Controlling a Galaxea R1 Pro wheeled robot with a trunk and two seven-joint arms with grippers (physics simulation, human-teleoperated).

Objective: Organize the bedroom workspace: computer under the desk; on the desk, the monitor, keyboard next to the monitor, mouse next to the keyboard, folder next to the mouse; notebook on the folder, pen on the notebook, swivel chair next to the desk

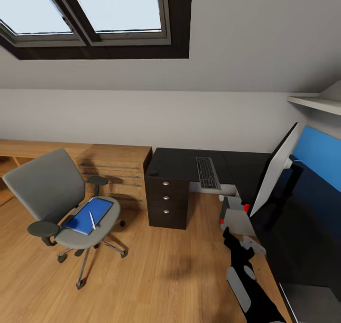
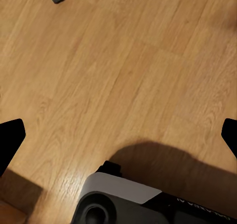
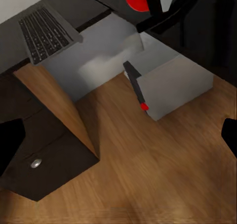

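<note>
The grey swivel chair (image 1: 57,195) stands on the wood floor (image 1: 156,275) at the left, well apart from the black desk (image 1: 180,164). The blue folder (image 1: 89,215) lies on its seat with the white pen (image 1: 92,220) on top. The keyboard (image 1: 207,172) lies on the desk, and the monitor (image 1: 275,171) stands at the right. The grey computer (image 3: 170,86) sits on the floor by the desk. Both grippers' fingers are wide apart

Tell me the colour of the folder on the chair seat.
Bright blue; the folder shows best in the head view.
</note>
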